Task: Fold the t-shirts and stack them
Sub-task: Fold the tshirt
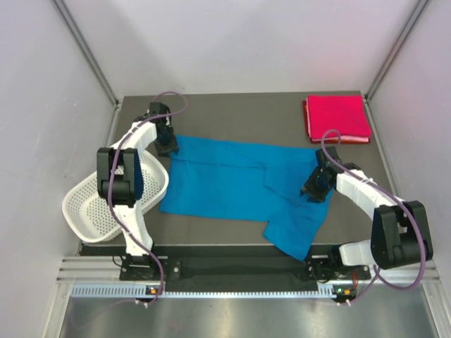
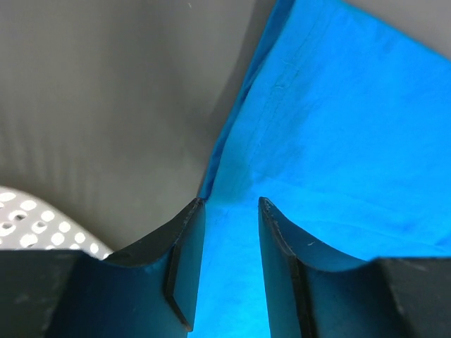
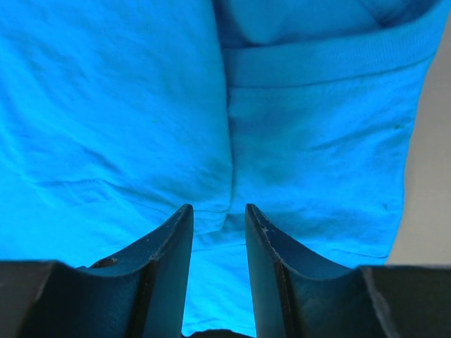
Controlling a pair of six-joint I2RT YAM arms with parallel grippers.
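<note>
The bright blue t-shirt lies spread across the middle of the dark table, one sleeve trailing toward the front right. My left gripper sits low at its far left corner. In the left wrist view that gripper is open, its jaws straddling the blue t-shirt's edge with cloth showing in the gap. My right gripper rests over the shirt's right part. Seen from the right wrist, this gripper is open above a crease in the blue cloth. The pink-red t-shirt lies folded at the back right corner.
A white mesh basket hangs over the table's left edge beside the left arm, and its rim shows in the left wrist view. Bare dark table lies behind the blue shirt. White walls close in on both sides.
</note>
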